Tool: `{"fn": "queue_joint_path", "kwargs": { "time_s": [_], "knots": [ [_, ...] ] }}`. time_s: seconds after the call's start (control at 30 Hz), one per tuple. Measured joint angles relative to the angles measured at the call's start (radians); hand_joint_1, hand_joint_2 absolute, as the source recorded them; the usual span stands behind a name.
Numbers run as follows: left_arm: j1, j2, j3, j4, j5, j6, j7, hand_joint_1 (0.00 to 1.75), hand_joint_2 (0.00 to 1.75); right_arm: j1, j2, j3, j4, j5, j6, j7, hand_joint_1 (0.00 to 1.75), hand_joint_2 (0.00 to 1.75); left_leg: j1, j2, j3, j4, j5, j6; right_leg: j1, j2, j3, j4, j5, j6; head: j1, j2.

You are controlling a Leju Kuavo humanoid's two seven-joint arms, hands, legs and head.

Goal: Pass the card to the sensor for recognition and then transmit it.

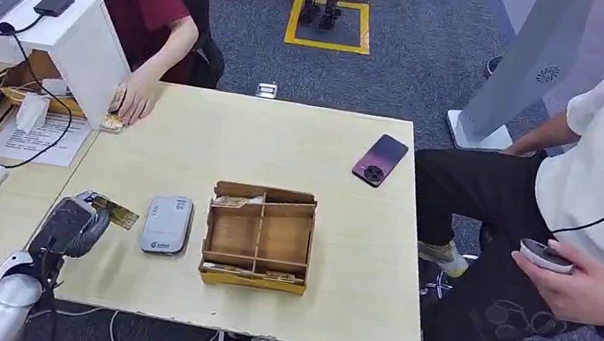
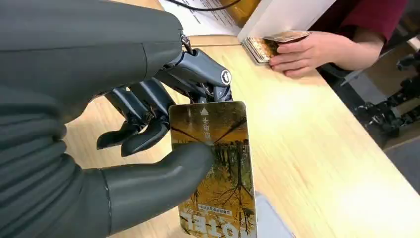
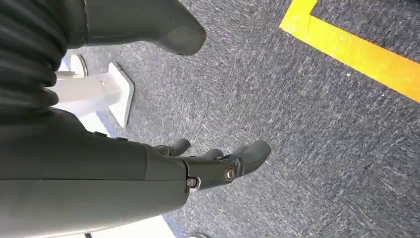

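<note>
High head view; close wrist views, table (image 1: 301,148) in head and left wrist views only.

The left hand (image 2: 163,124) is dark grey, with a ribbed cover, a thick smooth thumb, darker fingers (image 2: 131,136) and silver screws; behind it, a silver arm (image 1: 3,302).

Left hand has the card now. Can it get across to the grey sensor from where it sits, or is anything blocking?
Probably yes. The left hand pinches the card just beside the grey sensor, with bare table between them. The wooden box sits on the sensor's far side, out of the path.
</note>
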Motion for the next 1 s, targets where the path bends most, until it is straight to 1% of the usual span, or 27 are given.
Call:
{"fn": "queue_joint_path", "kwargs": {
  "time_s": [0.13,0.23,0.33,0.43,0.47,0.63,0.87,1.0],
  "knots": [
    [-0.002,-0.003,-0.029,0.000,-0.043,0.014,0.038,1.75,1.75,0.000,0.000,-0.002,0.000,0.005,0.000,0.000,0.00,1.75,0.000,0.000,0.000,0.000,0.000,0.000,0.000,0.000,0.000,0.000,0.000,0.000,0.000,0.000],
    [-0.010,-0.009,-0.042,0.000,-0.045,0.026,0.041,1.75,1.75,0.000,0.001,-0.002,0.000,0.007,0.000,0.000,0.00,1.75,0.000,0.000,0.000,0.000,0.000,0.000,0.000,0.000,0.000,0.000,0.000,0.000,0.000,0.000],
    [-0.026,-0.030,-0.044,0.000,0.020,0.023,0.052,1.75,1.75,-0.001,0.002,-0.002,0.000,0.009,-0.002,0.003,0.00,1.75,0.000,0.000,0.000,0.000,0.000,0.000,0.000,0.000,0.000,0.000,0.000,0.000,0.000,0.000],
    [-0.040,-0.052,-0.044,-0.007,0.112,-0.018,0.078,1.75,1.75,-0.001,0.004,-0.003,0.000,0.016,-0.008,0.003,0.00,1.75,0.000,0.000,0.000,0.000,0.000,0.000,0.000,0.000,0.000,0.000,0.000,0.000,0.000,0.000],
    [-0.043,-0.056,-0.045,-0.013,0.124,-0.025,0.082,1.75,1.75,-0.001,0.005,-0.003,0.000,0.016,-0.010,0.003,0.00,1.75,0.000,0.000,0.000,0.000,0.000,0.000,0.000,0.000,0.000,0.000,0.000,0.000,0.000,0.000],
    [-0.061,-0.072,-0.062,-0.018,0.123,-0.031,0.111,1.75,1.75,-0.001,0.007,-0.003,0.000,0.019,-0.011,0.003,0.00,1.75,0.000,0.000,0.000,0.000,0.000,0.000,0.000,0.000,0.000,0.000,0.000,0.000,0.000,0.000],
    [-0.073,-0.086,-0.081,-0.018,0.122,-0.029,0.119,1.75,1.75,-0.001,0.009,-0.004,0.000,0.020,-0.011,0.003,0.00,1.75,0.000,0.000,0.000,0.000,0.000,0.000,0.000,0.000,0.000,0.000,0.000,0.000,0.000,0.000],
    [-0.077,-0.089,-0.097,-0.016,0.100,-0.016,0.134,1.75,1.75,-0.001,0.009,-0.005,0.000,0.020,-0.013,0.003,0.00,1.75,0.000,0.000,0.000,0.000,0.000,0.000,0.000,0.000,0.000,0.000,0.000,0.000,0.000,0.000]
  ]
}}
